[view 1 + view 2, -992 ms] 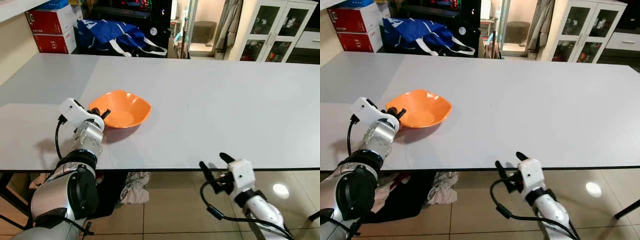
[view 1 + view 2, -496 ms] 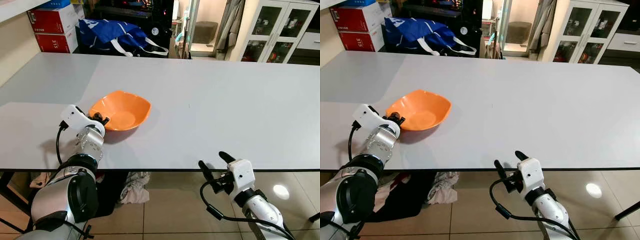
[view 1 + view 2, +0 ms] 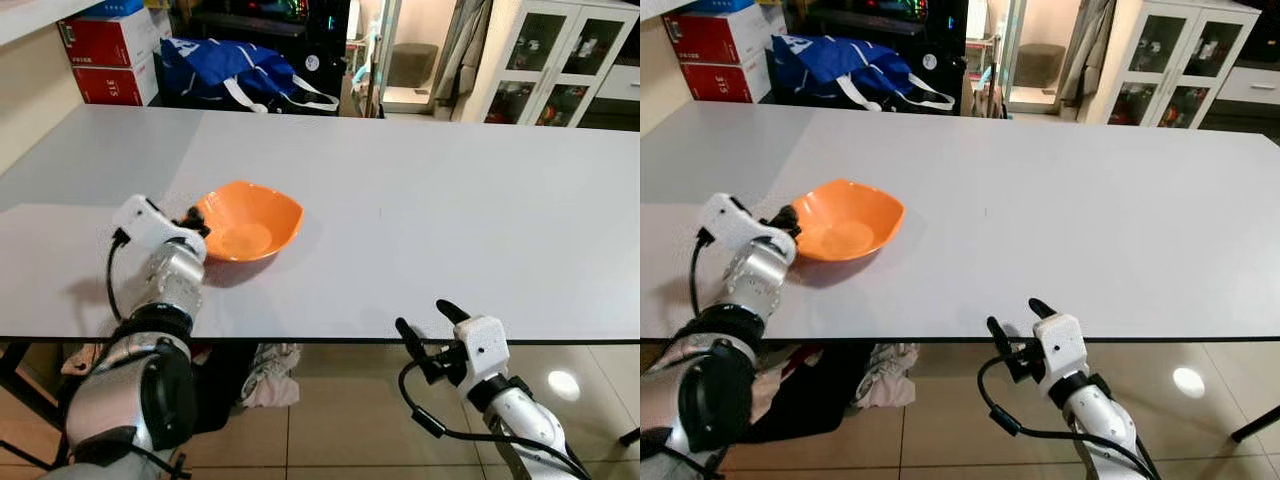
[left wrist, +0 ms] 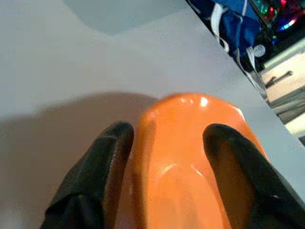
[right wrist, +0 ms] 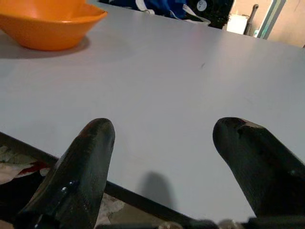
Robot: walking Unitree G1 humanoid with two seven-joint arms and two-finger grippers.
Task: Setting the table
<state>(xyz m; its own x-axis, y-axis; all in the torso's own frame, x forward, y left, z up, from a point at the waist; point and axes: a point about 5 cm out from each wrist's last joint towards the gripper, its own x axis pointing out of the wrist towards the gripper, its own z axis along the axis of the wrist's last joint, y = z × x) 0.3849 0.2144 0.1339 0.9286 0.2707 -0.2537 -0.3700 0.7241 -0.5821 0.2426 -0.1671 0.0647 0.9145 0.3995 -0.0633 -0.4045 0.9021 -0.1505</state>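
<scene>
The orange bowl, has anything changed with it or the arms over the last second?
The left gripper, at the near-left rim of the orange bowl, has shifted slightly left, while the bowl has stayed almost in place; in the left wrist view its jaws straddle that rim, without clearly clamping. The bowl stays flat on the grey table, and the right gripper still hovers open at the table's near edge.

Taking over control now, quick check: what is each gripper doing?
Left gripper: fingers astride the rim of the orange bowl on the table, not yet gripping it.
Right gripper: open, empty, at the table's near edge.
</scene>
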